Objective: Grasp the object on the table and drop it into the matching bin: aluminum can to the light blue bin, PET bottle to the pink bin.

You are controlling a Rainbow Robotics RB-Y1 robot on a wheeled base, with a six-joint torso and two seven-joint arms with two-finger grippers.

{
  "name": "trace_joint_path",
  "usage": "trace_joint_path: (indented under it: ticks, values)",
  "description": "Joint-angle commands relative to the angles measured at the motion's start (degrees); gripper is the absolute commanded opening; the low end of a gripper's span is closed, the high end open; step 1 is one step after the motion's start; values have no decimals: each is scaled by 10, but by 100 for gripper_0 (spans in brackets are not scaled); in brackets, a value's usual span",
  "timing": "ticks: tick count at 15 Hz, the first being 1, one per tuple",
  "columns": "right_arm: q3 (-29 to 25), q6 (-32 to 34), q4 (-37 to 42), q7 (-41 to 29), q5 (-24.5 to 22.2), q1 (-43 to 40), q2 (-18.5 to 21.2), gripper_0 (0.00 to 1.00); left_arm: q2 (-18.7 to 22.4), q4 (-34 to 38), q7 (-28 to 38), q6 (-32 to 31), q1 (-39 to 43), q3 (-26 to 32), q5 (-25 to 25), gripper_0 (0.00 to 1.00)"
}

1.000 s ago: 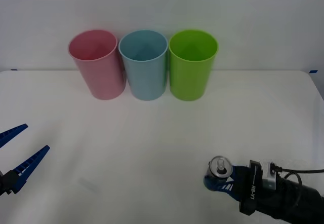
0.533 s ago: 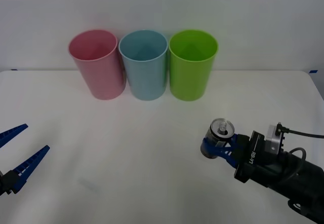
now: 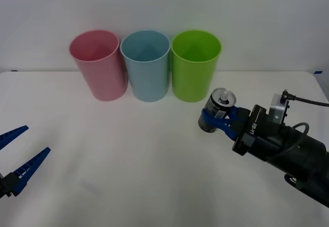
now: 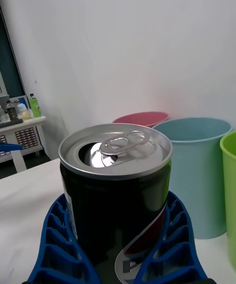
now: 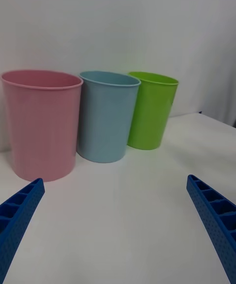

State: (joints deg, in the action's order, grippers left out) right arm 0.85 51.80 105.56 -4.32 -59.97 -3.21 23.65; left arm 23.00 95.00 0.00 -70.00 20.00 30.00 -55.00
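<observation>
**Can lifted and carried toward the bins**

Lifted off the worktop [image 3: 154, 160] since a second ago, the aluminum can [image 3: 216, 115] has travelled from the near right up and farther away, and now hangs in the air just in front of the lime green bin [image 3: 196, 65]. The right gripper [image 3: 218, 120] clamps it around the dark body, blue fingers [image 4: 59, 244] on either side, silver top and pull tab leaning toward the bins.

To finish well, I judge the arm should carry the can leftward past the green bin, high enough to clear its rim, centre it over the light blue bin [image 3: 146, 65], then release.

The pink bin [image 3: 98, 64], light blue bin and lime green bin stand touching in a row at the far side; what shows of their insides looks empty.

The left gripper [image 3: 15, 157] waits at the near left, spread wide.
</observation>
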Motion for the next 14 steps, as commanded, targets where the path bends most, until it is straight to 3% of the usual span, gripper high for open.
trace_joint_path:
  ticks: [1, 5, 8, 11, 14]
  values:
    - [23, -60, 2, -12, -4, 35, 0, 0, 0, 0, 0, 0, 0, 0, 0, 100]
    - [71, -173, 9, -33, -37, 83, 0, 0, 0, 0, 0, 0, 0, 0, 0, 100]
    - [101, -249, 6, -77, -88, 125, -16, 0, 0, 0, 0, 0, 0, 0, 0, 100]
    - [101, -253, -26, -133, -146, 174, -50, 0, 0, 0, 0, 0, 0, 0, 0, 100]
    - [101, -258, -78, -140, -174, 226, -81, 0, 0, 0, 0, 0, 0, 0, 0, 100]
